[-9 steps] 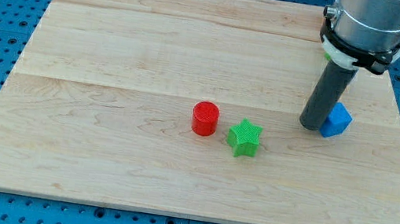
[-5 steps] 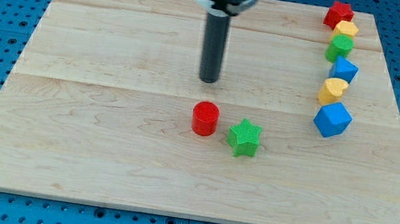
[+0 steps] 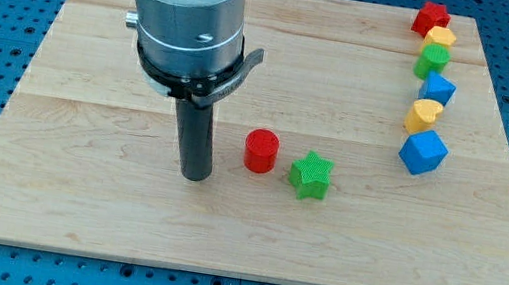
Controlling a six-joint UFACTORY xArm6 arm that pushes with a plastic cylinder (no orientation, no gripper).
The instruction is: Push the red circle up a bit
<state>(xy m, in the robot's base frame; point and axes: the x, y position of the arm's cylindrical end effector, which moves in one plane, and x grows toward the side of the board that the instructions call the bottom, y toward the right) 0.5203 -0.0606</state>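
The red circle point(image 3: 260, 151) sits near the middle of the wooden board point(image 3: 74, 197). My tip point(image 3: 195, 175) rests on the board to the view's left of the red circle and slightly lower, with a small gap between them. A green star point(image 3: 310, 175) lies just to the view's right of the red circle and a little lower.
A column of blocks runs down the view's right side: a red block point(image 3: 431, 17), a yellow block point(image 3: 440, 38), a green block point(image 3: 434, 59), a blue block point(image 3: 437, 88), a yellow block point(image 3: 423, 115) and a larger blue block point(image 3: 423, 152).
My tip has swept from the view's right, beside the blue block, across the board above the red circle, and now stands lower at the circle's left. No block has moved.
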